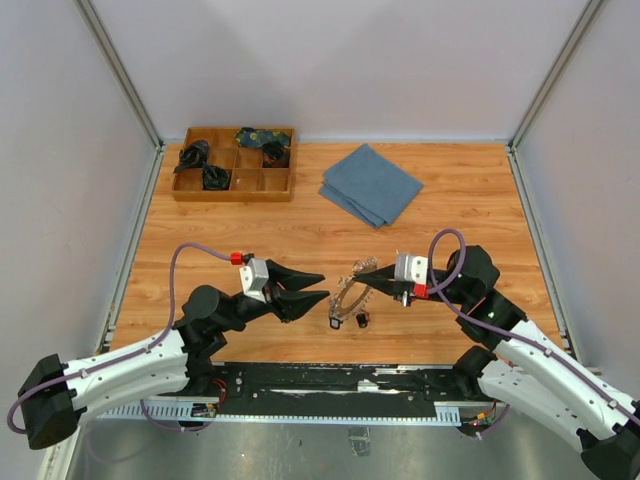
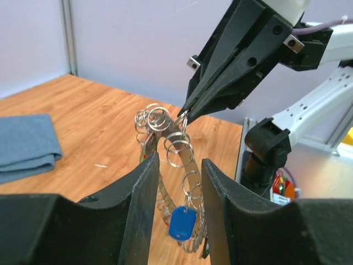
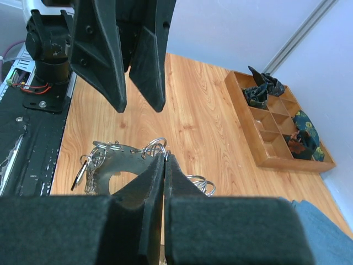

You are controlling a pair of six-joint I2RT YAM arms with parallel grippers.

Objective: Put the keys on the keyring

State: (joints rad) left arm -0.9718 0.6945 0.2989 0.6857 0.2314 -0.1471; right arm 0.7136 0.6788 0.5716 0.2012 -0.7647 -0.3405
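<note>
The keyring [image 1: 345, 297] is a flat metal ring hung with many small split rings. My right gripper [image 1: 362, 271] is shut on its upper edge and holds it tilted well above the table. This shows in the right wrist view [image 3: 165, 154], with the keyring [image 3: 107, 165] below the fingers. In the left wrist view the keyring [image 2: 176, 146] hangs from the right gripper [image 2: 185, 114]. A key with a blue tag [image 2: 182, 222] dangles from it. My left gripper [image 2: 179, 161] is open, its fingers just short of the ring without touching. A dark-tagged key [image 1: 361, 320] sits by the ring's lower end.
A wooden compartment tray [image 1: 233, 190] with dark items stands at the back left and also shows in the right wrist view [image 3: 259, 141]. A folded blue cloth [image 1: 371, 184] lies at the back centre and shows in the left wrist view [image 2: 25, 143].
</note>
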